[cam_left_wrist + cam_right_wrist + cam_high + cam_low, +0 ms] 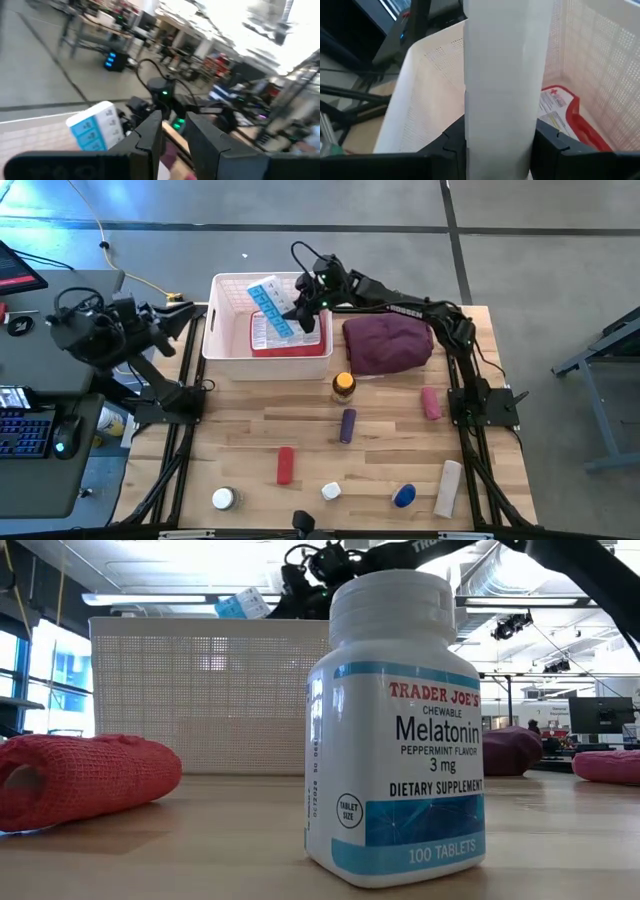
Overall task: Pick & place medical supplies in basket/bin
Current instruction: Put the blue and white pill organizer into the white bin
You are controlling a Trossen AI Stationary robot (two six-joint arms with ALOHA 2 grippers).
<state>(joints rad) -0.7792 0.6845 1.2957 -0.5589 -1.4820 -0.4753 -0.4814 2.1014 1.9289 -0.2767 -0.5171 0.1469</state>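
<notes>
Table (250, 430): wooden; maroon bundle (388, 344) beside white basket (222, 340)
Right gripper (300, 315): clamps blue-white box (272, 306) over basket; red case (572, 117) below
Left gripper (175, 137): off-table, fingers parted
Foreground: melatonin bottle (395, 730)

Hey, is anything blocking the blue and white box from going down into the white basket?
Nothing visible does. The right tool holds the blue-white box over the open basket. Below it lies only the flat red first-aid case, already inside on the basket floor.

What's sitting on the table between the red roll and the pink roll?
In the high view, a purple cylinder lies between the red roll and the pink roll; otherwise bare wood.
</notes>
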